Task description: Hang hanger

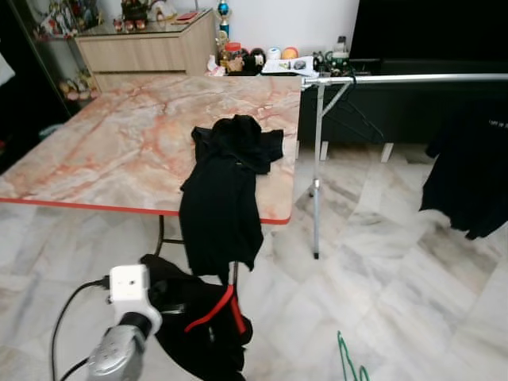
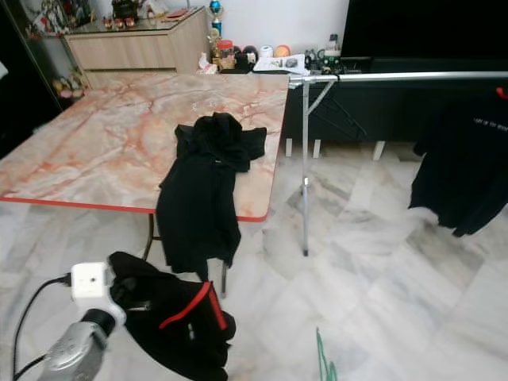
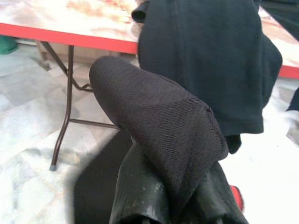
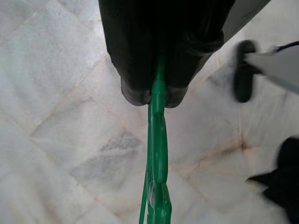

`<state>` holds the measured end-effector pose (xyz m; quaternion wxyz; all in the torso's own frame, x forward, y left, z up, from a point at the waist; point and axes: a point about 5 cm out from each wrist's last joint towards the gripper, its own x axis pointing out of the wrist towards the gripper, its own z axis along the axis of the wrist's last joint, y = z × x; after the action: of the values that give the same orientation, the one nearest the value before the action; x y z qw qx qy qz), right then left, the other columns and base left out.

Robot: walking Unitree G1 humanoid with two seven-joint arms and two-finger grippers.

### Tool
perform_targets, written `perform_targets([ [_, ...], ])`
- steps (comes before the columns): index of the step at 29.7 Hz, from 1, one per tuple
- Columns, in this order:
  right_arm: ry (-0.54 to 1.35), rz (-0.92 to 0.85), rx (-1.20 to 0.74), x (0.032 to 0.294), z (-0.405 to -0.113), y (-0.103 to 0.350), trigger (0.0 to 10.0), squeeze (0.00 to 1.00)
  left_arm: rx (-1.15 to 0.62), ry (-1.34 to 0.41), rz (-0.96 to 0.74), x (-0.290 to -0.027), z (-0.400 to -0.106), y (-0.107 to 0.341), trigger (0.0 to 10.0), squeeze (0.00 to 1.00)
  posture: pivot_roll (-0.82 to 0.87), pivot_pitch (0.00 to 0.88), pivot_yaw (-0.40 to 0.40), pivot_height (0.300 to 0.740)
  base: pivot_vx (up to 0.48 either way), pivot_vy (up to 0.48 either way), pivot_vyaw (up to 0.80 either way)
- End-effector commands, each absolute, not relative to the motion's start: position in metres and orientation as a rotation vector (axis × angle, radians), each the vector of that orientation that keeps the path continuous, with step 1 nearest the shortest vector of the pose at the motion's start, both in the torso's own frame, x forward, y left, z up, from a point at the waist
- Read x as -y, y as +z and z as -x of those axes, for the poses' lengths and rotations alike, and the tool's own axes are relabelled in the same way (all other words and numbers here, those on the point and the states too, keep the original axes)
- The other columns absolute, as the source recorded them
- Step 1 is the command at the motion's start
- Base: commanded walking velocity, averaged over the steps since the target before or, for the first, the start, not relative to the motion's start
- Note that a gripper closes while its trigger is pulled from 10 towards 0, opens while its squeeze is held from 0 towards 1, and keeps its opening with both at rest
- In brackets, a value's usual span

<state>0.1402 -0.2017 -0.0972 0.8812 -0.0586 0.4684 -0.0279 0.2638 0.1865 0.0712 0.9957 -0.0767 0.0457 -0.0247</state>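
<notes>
Pinching the green hanger (image 4: 158, 140) between its two black fingers (image 4: 135, 91), the right gripper (image 4: 156, 95) holds it edge-on over the marble floor (image 4: 60, 126), so the wire runs straight out past the fingertips. That thin-side grip makes sense for a hanger: the flat frame sits in line with the jaws and should not swing much while it is carried. From the head camera, the hanger's green tip (image 1: 346, 361) pokes up at the lower edge, low and well short of the rail (image 1: 413, 78).

The left gripper (image 3: 177, 205) is buried in a dark garment (image 3: 163, 140); cloth bulges over and ahead of the fingers, and a red trim (image 1: 214, 308) runs through the bundle below the left wrist camera (image 1: 129, 286). It seems to be clamped on the fabric, though the folds hide the fingers, so I cannot tell for certain. Holding the garment bunched and low keeps it off the floor until the hanger is ready for it.

Beyond the left gripper, a second black garment (image 1: 222, 190) drapes over the red-edged table (image 1: 103, 151), probably waiting its turn. Farther ahead of the right gripper, the rail stands on a thin post (image 1: 317, 175) with a black shirt (image 1: 472, 175) already hanging at its far end. The free stretch of rail near the post looks like the natural target, and the hanger must be raised well above its present height to hook on.
</notes>
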Motion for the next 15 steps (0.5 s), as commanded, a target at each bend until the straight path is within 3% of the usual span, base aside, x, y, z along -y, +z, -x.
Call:
perform_targets([
  [1, -0.049, 0.107, -0.976, 0.1958, -0.1418, -0.0977, 10.0, 0.00, -0.052, -0.029, 0.144, -0.1951, -0.2653, 0.0801, 10.0, 0.00, 0.06, 0.042, 0.067, 0.740, 0.000, 0.334, 0.00],
  [15, -0.047, 0.113, -0.983, 0.2001, -0.1420, -0.0972, 10.0, 0.00, -0.048, -0.022, 0.143, -0.1963, -0.2653, 0.0808, 10.0, 0.00, 0.07, 0.050, 0.064, 0.740, 0.000, 0.330, 0.00],
])
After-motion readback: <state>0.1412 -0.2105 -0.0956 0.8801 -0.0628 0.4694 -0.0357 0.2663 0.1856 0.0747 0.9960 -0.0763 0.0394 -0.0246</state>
